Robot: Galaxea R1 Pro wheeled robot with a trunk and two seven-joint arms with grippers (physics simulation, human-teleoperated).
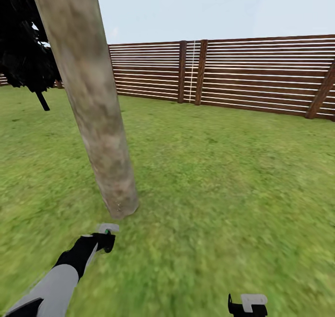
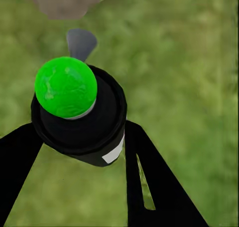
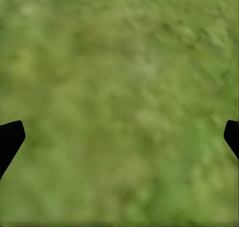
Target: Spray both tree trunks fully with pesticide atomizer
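Observation:
One tree trunk [image 1: 93, 112], thick, pale grey-brown and mottled, leans across the left of the head view and meets the lawn at its foot [image 1: 122, 206]. My left gripper [image 1: 103, 241] sits low just in front of that foot, shut on the pesticide atomizer [image 2: 82, 122], a small black bottle with a white label and a bright green top. Its black fingers [image 2: 149, 187] flank the bottle, and the trunk's base [image 2: 64, 0] lies just beyond. My right gripper [image 1: 247, 304] hangs open over bare grass, its fingertips [image 3: 10, 137] far apart. The second tree is in view at the far left.
Green lawn [image 1: 223, 182] stretches to a brown slatted fence [image 1: 242, 70] along the back. A black cypress [image 1: 23, 42] stands behind the trunk at the far left.

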